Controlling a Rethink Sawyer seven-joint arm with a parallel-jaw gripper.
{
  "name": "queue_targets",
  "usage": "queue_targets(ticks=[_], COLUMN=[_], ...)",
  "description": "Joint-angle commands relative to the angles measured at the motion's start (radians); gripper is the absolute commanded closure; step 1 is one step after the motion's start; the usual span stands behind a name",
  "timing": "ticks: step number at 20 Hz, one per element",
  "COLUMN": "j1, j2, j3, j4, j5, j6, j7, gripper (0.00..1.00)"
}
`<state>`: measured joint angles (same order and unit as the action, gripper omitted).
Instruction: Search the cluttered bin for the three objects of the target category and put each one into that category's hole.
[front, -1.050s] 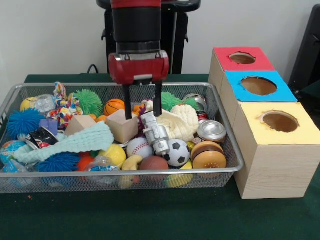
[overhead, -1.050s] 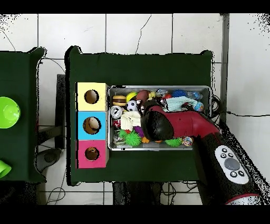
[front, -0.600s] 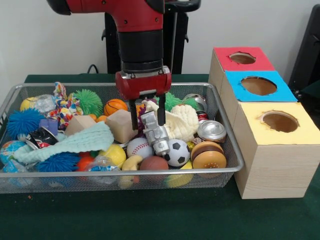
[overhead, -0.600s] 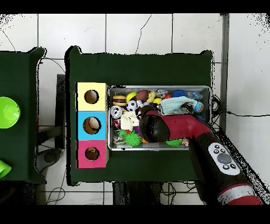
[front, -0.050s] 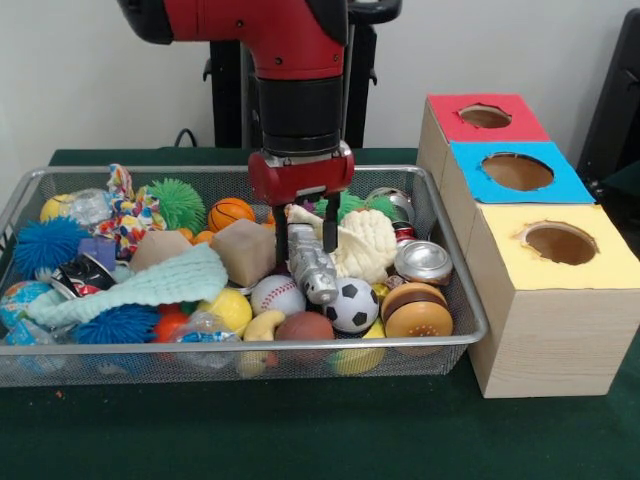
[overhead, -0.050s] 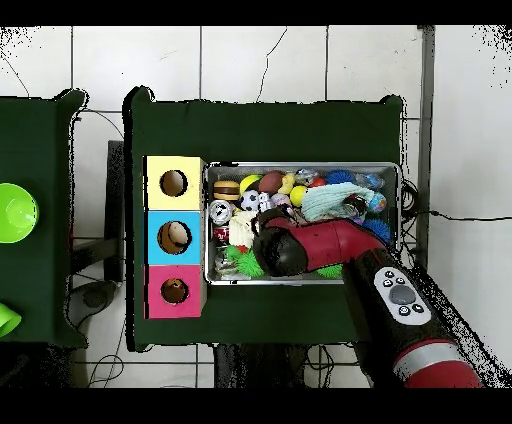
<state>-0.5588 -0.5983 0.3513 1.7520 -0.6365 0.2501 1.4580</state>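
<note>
The red and black arm (front, -0.050s: 300, 90) descends into the wire bin (front, -0.050s: 455, 290), its gripper (front, -0.050s: 306, 238) pointing down at a slight tilt over the bin's middle. The two dark fingers (front, -0.050s: 329, 232) stand moderately apart, one on each side of the upper end of a crushed silver can (front, -0.050s: 312, 272); whether they press on it cannot be told. The can lies tilted, its lower end beside a soccer ball (front, -0.050s: 353, 305) and a baseball (front, -0.050s: 277, 295). Behind the gripper lies a cream knitted cloth (front, -0.050s: 368, 243), and to its side a tan block (front, -0.050s: 243, 250) and a small basketball (front, -0.050s: 229, 213). A second can (front, -0.050s: 423, 262), upright, stands near the bin's edge nearest the boxes, above a toy burger (front, -0.050s: 418, 311). A mint cloth (front, -0.050s: 150, 285), blue spiky balls (front, -0.050s: 45, 243) and a green spiky ball (front, -0.050s: 177, 202) fill the opposite end. Beside the bin stand three boxes, each with a round hole on top: red (front, -0.050s: 484, 118), blue (front, -0.050s: 515, 172) and yellow (front, -0.050s: 560, 245). In the overhead view the arm (overhead, -0.050s: 330, 245) reaches across the bin (overhead, -0.050s: 300, 166) from its edge nearest the robot, ending over the half near the boxes (overhead, -0.050s: 173, 237).
</note>
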Motion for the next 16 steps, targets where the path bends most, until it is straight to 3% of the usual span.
queue_targets(ticks=[1, 6, 12, 16], j1=[-0.07, -0.147, -0.172, -0.181], j2=[-0.011, -0.046, -0.096, -0.081], j3=[0.059, 0.171, 0.218, 0.228], j4=[-0.049, -0.021, 0.004, 0.004], j5=[-0.084, -0.016, 0.061, 0.054], j6=[-0.02, 0.047, 0.176, 0.132], j7=[-0.053, -0.075, -0.068, -0.043], gripper=[0.0, 0.0, 0.0, 0.0])
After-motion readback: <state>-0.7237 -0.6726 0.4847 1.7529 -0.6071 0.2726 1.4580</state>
